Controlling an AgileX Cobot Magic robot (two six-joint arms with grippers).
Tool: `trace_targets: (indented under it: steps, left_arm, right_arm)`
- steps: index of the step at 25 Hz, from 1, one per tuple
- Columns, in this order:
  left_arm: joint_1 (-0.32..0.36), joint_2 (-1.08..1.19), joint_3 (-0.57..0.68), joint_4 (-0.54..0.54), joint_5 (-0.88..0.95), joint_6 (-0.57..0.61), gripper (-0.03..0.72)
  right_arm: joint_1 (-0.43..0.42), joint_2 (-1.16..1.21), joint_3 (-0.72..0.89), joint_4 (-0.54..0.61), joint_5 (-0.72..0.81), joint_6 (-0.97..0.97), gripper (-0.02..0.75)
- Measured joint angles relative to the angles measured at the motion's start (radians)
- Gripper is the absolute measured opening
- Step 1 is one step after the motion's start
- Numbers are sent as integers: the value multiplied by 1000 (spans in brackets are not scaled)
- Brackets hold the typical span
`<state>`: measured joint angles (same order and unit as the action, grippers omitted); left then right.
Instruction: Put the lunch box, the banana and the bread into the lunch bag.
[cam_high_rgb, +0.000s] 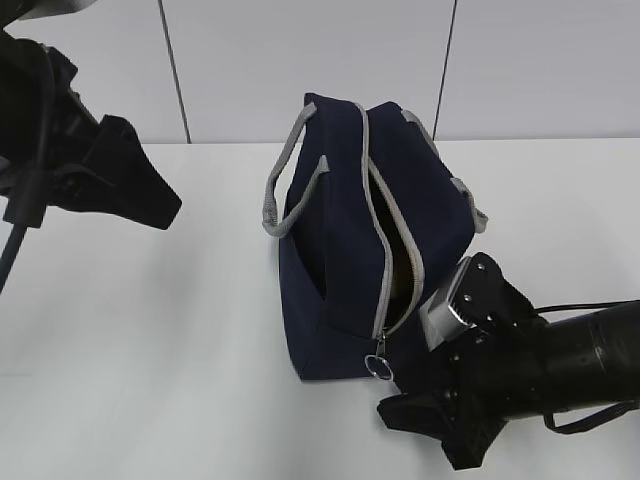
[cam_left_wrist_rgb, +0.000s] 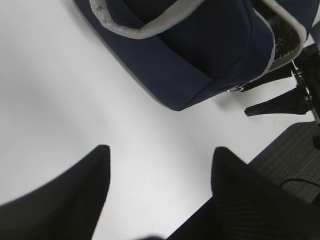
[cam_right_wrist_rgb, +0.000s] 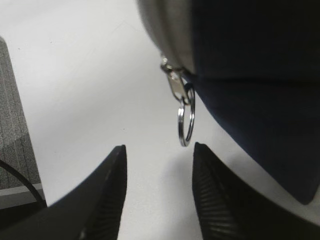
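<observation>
The lunch bag (cam_high_rgb: 350, 240) stands mid-desk (cam_high_rgb: 180, 330), its zipper open along the top and running toward the right tool (cam_right_wrist_rgb: 157, 195). That tool hangs with fingers apart, empty, the pull ring (cam_right_wrist_rgb: 186, 122) just ahead (nearly between them). The left tool (cam_left_wrist_rgb: 157, 200), also spread and empty, sits well off.

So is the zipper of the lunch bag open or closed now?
Open: the lunch bag gapes along its top, and the pull ring hangs at the near end.
</observation>
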<state>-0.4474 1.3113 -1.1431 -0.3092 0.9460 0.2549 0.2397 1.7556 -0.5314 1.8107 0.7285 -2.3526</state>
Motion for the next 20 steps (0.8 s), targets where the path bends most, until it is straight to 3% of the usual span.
trace_targets:
  steps: [20]
  left_arm:
    - [0, 0, 0, 0, 3, 0, 445]
  right_arm:
    - [0, 0, -35, 2, 18, -52, 253]
